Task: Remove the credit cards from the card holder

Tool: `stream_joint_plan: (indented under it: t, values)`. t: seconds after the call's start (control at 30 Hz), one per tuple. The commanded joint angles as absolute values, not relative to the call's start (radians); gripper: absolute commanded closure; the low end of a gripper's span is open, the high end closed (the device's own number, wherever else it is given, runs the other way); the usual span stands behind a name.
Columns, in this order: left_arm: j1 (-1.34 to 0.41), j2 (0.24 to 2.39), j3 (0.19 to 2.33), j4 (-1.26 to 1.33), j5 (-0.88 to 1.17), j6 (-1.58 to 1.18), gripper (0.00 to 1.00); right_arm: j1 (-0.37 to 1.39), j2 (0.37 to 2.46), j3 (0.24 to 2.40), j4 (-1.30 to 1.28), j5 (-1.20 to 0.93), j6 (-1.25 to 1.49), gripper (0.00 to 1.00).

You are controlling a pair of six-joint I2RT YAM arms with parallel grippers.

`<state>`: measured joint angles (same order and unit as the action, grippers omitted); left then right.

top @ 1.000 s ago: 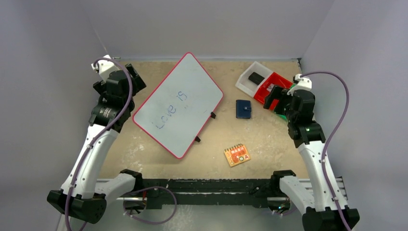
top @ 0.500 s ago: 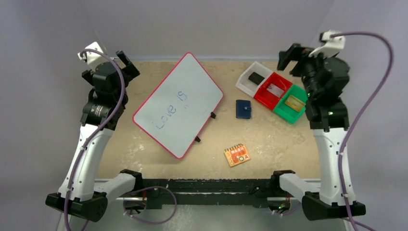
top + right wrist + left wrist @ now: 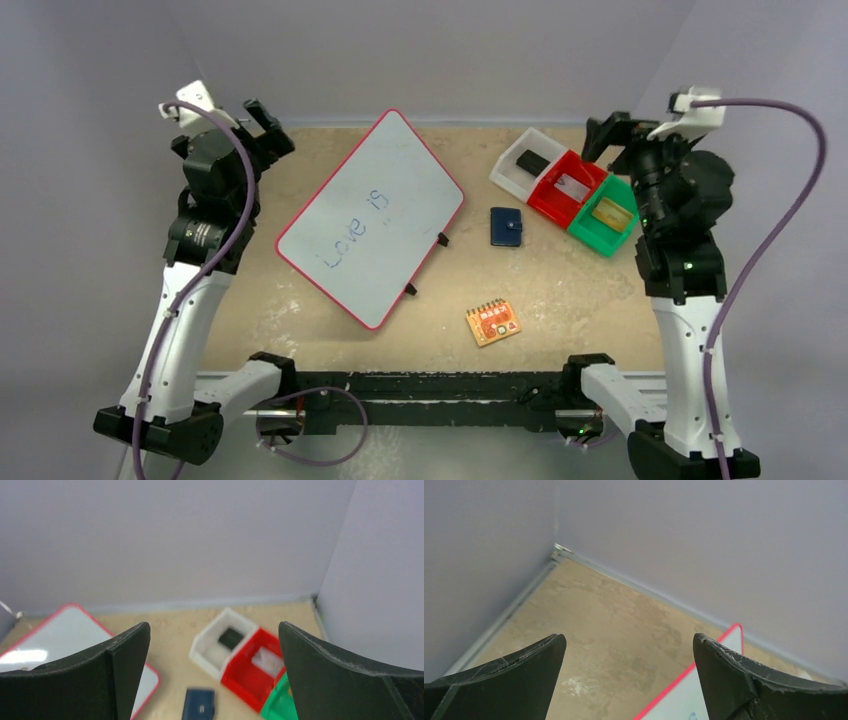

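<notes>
Wallet [image 3: 506,227] lies shut just right of the whiteboard [image 3: 370,215]; left hand [image 3: 262,125] and right hand [image 3: 600,135] hover spread, empty, ready to reach

a whiteboard [image 3: 370,218] with a red rim is lying slantwise on the tan table [image 3: 560,290], taking up the left middle, with "love is" showing on it in blue. two small black bits [image 3: 443,239] are sticking out at its right edge. three bins are sitting in a slanting row at the far right, each touching the next: a white bin [image 3: 503,178] on the left, a red bin [image 3: 545,203] in the middle, a green bin [image 3: 590,238] nearest the right wall. an orange pad [image 3: 492,322] is lying alone toward the near edge, well apart from the bins. grey walls [image 3: 450,50] are closing in the table on three sides.
</notes>
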<state>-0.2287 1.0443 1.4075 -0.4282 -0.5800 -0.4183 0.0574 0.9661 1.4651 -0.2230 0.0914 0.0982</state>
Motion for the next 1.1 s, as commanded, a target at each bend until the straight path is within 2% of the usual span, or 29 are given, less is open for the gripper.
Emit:
stream_joint_plan:
  t: [0.0, 0.07, 0.1, 0.2, 0.3, 0.43, 0.57, 0.7, 0.83, 0.93, 1.07]
  values:
    - [-0.222, 1.084, 1.352, -0.394, -0.197, -0.448, 0.0, 0.051, 0.899, 1.247, -0.27, 0.062, 0.17, 0.0]
    - [-0.229, 1.122, 1.337, -0.362, 0.054, -0.476, 0.0, 0.052, 0.87, 1.162, -0.305, 0.046, 0.22, 0.0]
    - [-0.253, 1.148, 1.328, -0.321, 0.115, -0.533, 0.0, 0.052, 0.852, 1.124, -0.322, 0.041, 0.239, 0.0]
    - [-0.42, 1.28, 1.385, -0.363, 0.113, -0.539, 0.0, 0.052, 0.819, 1.038, -0.354, 0.05, 0.281, 0.0]
    - [-0.6, 1.442, 1.484, -0.444, 0.002, -0.478, 0.0, 0.051, 0.784, 0.999, -0.38, 0.095, 0.318, 0.0]
    - [-0.673, 1.554, 1.465, -0.315, 0.022, -0.574, 0.0, 0.052, 0.755, 0.993, -0.397, 0.134, 0.331, 0.0]
    - [-0.774, 1.645, 1.461, -0.32, -0.066, -0.55, 0.0, 0.052, 0.729, 0.993, -0.403, 0.178, 0.329, 0.0]
    - [-0.789, 1.734, 1.42, -0.323, -0.047, -0.552, 0.0, 0.052, 0.714, 0.987, -0.406, 0.212, 0.325, 0.0]
    - [-0.777, 1.764, 1.306, -0.242, -0.122, -0.674, 0.0, 0.053, 0.719, 0.999, -0.42, 0.206, 0.328, 0.0]
    - [-0.768, 1.787, 1.252, -0.153, -0.066, -0.697, 0.0, 0.051, 0.713, 0.989, -0.423, 0.207, 0.335, 0.0]
    - [-0.775, 1.877, 1.289, -0.185, 0.022, -0.68, 0.01, 0.052, 0.706, 0.976, -0.418, 0.199, 0.341, 0.0]
